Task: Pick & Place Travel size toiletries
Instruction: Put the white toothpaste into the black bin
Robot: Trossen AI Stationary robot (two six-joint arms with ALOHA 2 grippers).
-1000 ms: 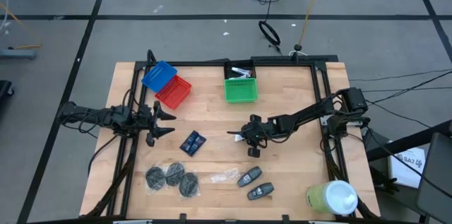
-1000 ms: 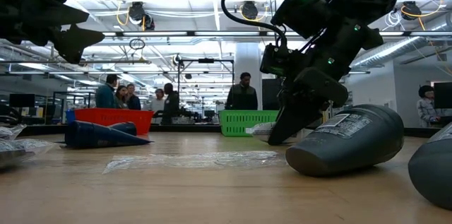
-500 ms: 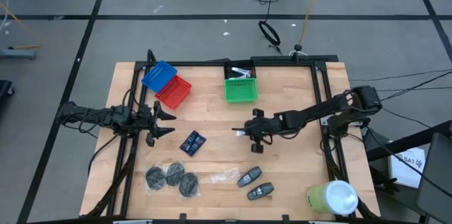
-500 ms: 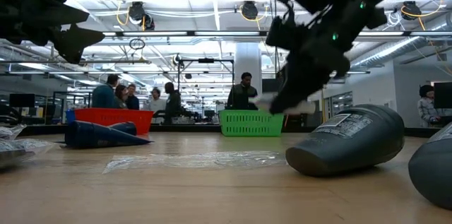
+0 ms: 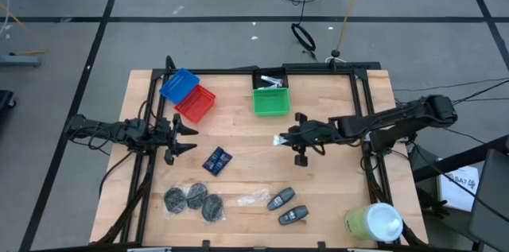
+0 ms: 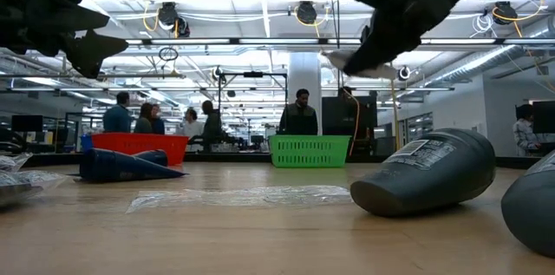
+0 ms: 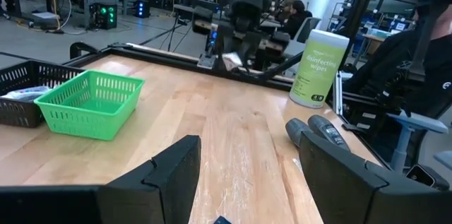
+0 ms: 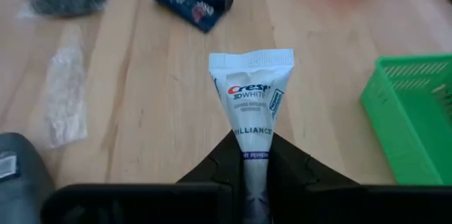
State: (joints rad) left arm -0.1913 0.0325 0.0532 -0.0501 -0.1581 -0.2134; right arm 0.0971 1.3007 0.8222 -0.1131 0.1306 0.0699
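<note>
My right gripper (image 5: 288,139) is shut on a white Crest toothpaste tube (image 8: 251,97), above the table's middle and near the green basket (image 5: 270,101). More white tubes lie in the black bin (image 5: 270,82) behind that basket. Dark blue packets (image 5: 216,160), three dark discs (image 5: 191,199) and two dark grey oval pieces (image 5: 286,208) lie flat on the wood. My left gripper (image 5: 189,138) hangs open at the table's left side, touching nothing. My right gripper pinches the tube between its two fingers at the narrow end (image 8: 252,155); the fingers hide the cap. The tube points straight out along the fingers, its flat crimped end (image 8: 251,60) toward the table's left. It is lifted clear of the table (image 6: 349,58).
A clear wrapper scrap (image 5: 250,198) lies between the discs and the oval pieces. A yellow-green wipes cylinder (image 5: 374,222) stands at the near right corner. Blue (image 5: 178,83) and red (image 5: 196,104) baskets sit at the far left. People stand in the room behind (image 6: 299,119).
My right gripper has risen from the tabletop and moved toward the table's right and a little toward the far edge, carrying the tube. The tube was low at the table a second ago and now hangs well clear of it.
</note>
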